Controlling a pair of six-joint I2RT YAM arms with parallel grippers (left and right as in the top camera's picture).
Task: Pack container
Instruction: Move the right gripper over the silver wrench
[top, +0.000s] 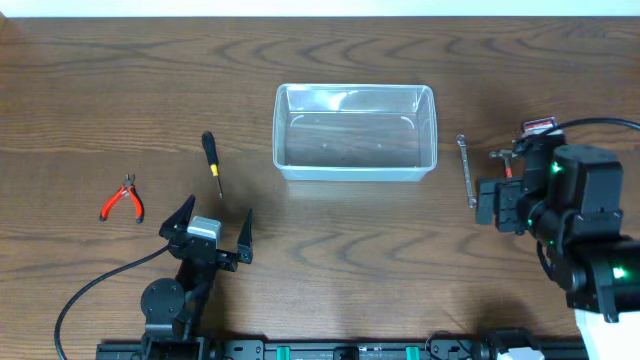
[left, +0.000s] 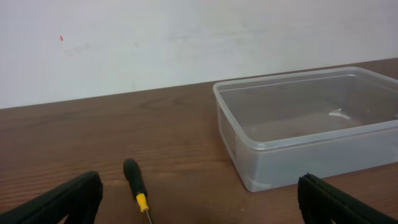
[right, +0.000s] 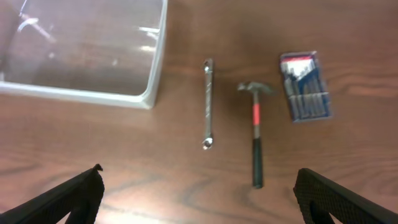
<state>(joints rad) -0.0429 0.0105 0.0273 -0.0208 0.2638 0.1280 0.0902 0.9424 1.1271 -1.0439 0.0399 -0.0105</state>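
One dark wood-grain table (top: 400, 290) is being viewed from above, with every item being rested on it

One container (top: 350, 172), clear plastic, rectangular with rounded corners and a rim, is being shown upright at mid-table toward the far edge. It is being flanked by tools on both sides and is well apart from both grippers

Left gripper (top: 221, 205) is being held raised near the front edge, left of centre, with jaws being spread wide open above bare table. In the left wrist view the container's near corner is being seen ahead to the right

Right gripper (right: 199, 173) is being held above the right side of the table, under the bulky right arm (top: 575, 215), with jaws being spread wide open too

Hammer (right: 255, 134), black grip with a red band, is being seen flat, head toward the far edge

Wrench (right: 208, 102), silver, is being seen parallel to the hammer, between it and the container, touching neither

Screwdriver (top: 211, 158), black handle with a yellow collar, is being seen left of the container, tip pointing toward the left gripper

Bit case (right: 305, 87), blue with a red label, is being seen just right of the hammer head

Pliers (top: 124, 198), red-handled, are being seen well left of the screwdriver
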